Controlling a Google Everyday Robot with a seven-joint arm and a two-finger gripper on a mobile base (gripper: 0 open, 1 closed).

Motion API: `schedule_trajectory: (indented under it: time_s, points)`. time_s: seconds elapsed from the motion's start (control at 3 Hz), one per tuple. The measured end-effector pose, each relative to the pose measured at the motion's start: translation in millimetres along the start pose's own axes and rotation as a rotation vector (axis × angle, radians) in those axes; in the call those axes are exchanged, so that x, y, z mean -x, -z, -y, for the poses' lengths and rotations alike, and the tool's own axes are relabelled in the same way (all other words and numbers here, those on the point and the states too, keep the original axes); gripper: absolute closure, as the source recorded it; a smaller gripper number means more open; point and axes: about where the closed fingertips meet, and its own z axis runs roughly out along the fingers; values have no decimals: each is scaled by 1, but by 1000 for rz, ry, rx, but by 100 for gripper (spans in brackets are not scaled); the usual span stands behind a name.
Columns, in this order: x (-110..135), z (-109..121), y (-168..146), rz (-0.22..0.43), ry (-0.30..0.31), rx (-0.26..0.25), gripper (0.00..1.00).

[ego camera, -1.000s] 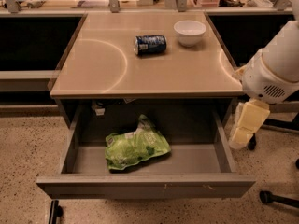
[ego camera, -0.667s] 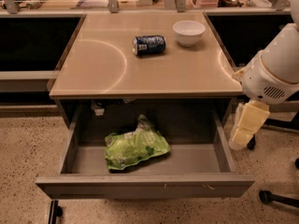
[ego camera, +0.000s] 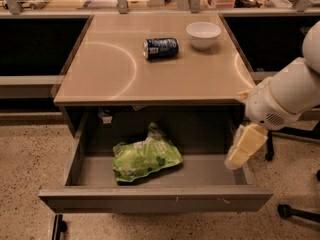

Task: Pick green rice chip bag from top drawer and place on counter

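Note:
The green rice chip bag (ego camera: 145, 157) lies on the floor of the open top drawer (ego camera: 155, 198), left of its middle. The counter (ego camera: 150, 69) is the beige tabletop above the drawer. My gripper (ego camera: 244, 148) hangs at the drawer's right side, just over its right wall and below the counter's right front corner. It is well to the right of the bag and holds nothing that I can see. The white arm (ego camera: 287, 94) reaches in from the right edge.
A blue soda can (ego camera: 160, 48) lies on its side on the counter, with a white bowl (ego camera: 203, 34) to its right. A chair base with a wheel (ego camera: 292, 211) stands on the speckled floor at the lower right. Dark shelving flanks the counter.
My gripper has moved a little left and down, from beside the counter's right edge to over the drawer's right wall. The bag, can and bowl have not moved.

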Motion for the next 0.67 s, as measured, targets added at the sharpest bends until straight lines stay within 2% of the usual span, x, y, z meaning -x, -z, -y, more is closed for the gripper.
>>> schedule_trajectory:
  time_s: [0.33,0.67]
  points:
    - [26,2,-47,152,13,34,0]
    - [53,6,-78,251,42,62,0]
